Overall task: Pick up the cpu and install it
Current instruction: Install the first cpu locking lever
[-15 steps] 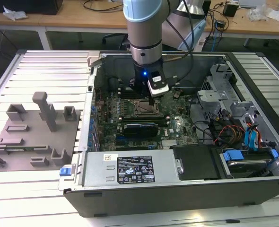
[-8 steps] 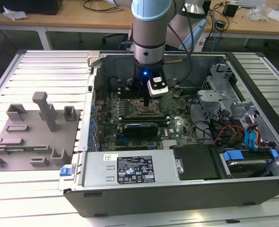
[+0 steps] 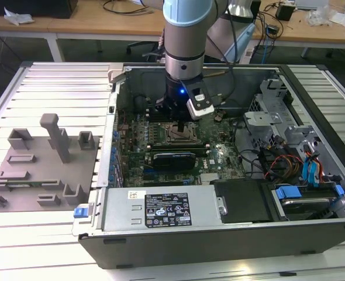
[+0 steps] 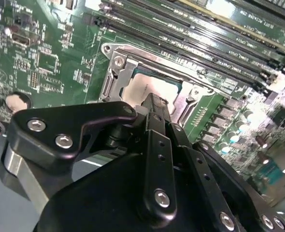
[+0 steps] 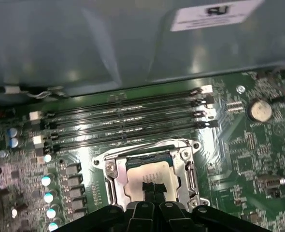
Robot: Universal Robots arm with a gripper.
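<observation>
The cpu point(image 5: 146, 170), a flat chip with a pale silvery top, lies flat inside the metal-framed socket point(image 5: 110, 180) of the green motherboard point(image 3: 138, 126). In the second wrist view the cpu point(image 4: 141, 89) sits in the socket frame point(image 4: 116, 64), partly hidden behind my fingers. My gripper point(image 5: 153, 187) points straight down over the socket, its two dark fingertips pressed together at the chip's top. It shows the same way in the second wrist view point(image 4: 155, 103). In the exterior view the gripper point(image 3: 178, 126) hangs over the board's middle inside the open computer case.
Rows of memory slots point(image 5: 128, 126) run beside the socket, under the case wall. A dark expansion card point(image 3: 173, 158) lies near the socket, and the power supply point(image 3: 161, 208) sits along the case's near side. Cables and drive bays point(image 3: 292, 159) occupy the exterior view's right. A grey tray point(image 3: 38, 171) with blocks lies at the left.
</observation>
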